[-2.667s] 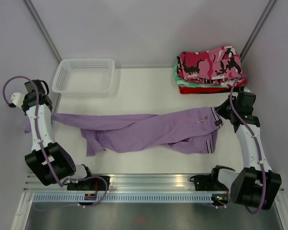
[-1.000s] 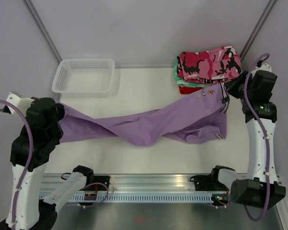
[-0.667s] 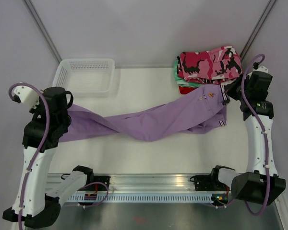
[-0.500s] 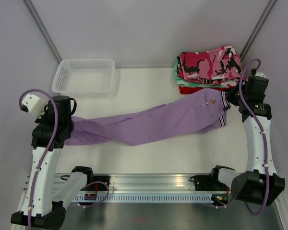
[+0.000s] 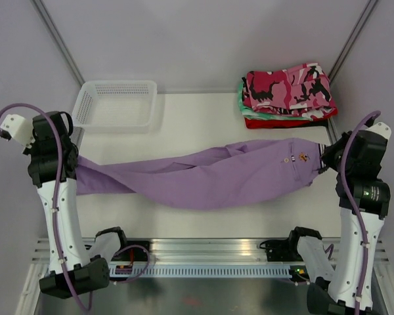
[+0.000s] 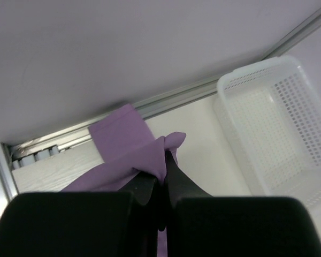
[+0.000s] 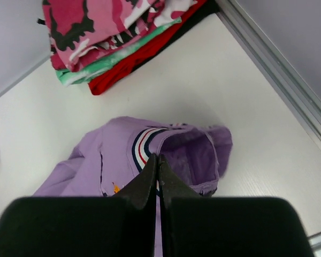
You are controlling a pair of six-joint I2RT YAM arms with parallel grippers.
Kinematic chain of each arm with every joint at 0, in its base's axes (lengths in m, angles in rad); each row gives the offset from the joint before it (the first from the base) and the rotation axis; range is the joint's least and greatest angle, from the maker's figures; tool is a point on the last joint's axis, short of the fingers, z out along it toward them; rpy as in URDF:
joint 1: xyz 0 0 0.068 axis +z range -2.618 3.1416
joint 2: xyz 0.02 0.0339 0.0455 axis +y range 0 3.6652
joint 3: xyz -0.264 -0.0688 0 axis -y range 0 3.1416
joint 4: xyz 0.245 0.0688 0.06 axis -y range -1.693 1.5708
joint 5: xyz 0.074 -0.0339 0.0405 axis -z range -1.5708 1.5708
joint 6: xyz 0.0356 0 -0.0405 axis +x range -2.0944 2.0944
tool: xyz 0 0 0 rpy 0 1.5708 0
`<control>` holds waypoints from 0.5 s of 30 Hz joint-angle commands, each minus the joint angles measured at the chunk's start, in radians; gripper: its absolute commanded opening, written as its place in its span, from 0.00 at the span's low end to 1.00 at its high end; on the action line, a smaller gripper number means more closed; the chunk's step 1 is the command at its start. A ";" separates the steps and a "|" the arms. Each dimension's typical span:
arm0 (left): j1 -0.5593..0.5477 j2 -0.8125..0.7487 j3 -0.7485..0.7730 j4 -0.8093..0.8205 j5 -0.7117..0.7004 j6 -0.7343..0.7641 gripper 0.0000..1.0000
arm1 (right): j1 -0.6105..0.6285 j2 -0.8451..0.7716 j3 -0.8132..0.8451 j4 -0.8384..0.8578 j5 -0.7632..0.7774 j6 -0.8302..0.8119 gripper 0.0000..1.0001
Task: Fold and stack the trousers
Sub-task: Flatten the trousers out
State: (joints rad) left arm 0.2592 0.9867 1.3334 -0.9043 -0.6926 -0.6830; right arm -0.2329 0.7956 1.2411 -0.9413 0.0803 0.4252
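Observation:
The lilac trousers (image 5: 210, 177) stretch across the table from left to right, held taut between both arms. My left gripper (image 5: 71, 172) is shut on the leg end (image 6: 134, 147). At the right, my right gripper (image 5: 323, 161) is shut on the striped waistband (image 7: 144, 147), whose opening gapes beside the fingers. The camouflage trousers (image 5: 289, 85) lie folded on top of the pile at the back right.
A white mesh basket (image 5: 115, 105) stands at the back left. Under the camouflage pair lie a green-and-white folded garment (image 7: 117, 56) and a red one (image 5: 285, 122). Metal rails run along the near edge (image 5: 203, 252) and the right side (image 7: 278, 80).
Both arms have swung outward and up. The lilac trousers have untwisted and been pulled straighter and flatter, with the waistband now farther right and higher.

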 commanded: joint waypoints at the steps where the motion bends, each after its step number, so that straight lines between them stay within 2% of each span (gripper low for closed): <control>1: 0.029 0.106 0.184 0.165 0.097 0.128 0.02 | -0.002 0.147 0.095 0.102 -0.046 -0.028 0.00; 3: 0.057 0.171 0.249 0.180 0.119 0.122 0.02 | -0.003 0.246 0.154 0.162 -0.105 -0.019 0.00; 4: 0.067 0.202 0.278 0.195 0.131 0.119 0.02 | -0.005 0.351 0.181 0.200 -0.106 -0.007 0.00; 8: 0.117 0.413 0.314 0.190 0.171 0.059 0.02 | -0.009 0.595 0.259 0.318 -0.114 -0.020 0.00; 12: 0.123 0.533 0.293 0.206 0.192 0.068 0.02 | -0.035 0.895 0.407 0.285 -0.183 -0.058 0.00; 15: 0.124 0.599 0.271 0.223 0.185 0.083 0.02 | -0.045 1.038 0.515 0.243 -0.211 -0.080 0.00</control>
State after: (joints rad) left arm 0.3771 1.5608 1.6085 -0.7216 -0.5148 -0.6266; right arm -0.2615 1.7710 1.6424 -0.6964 -0.0818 0.3840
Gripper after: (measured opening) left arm 0.033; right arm 0.004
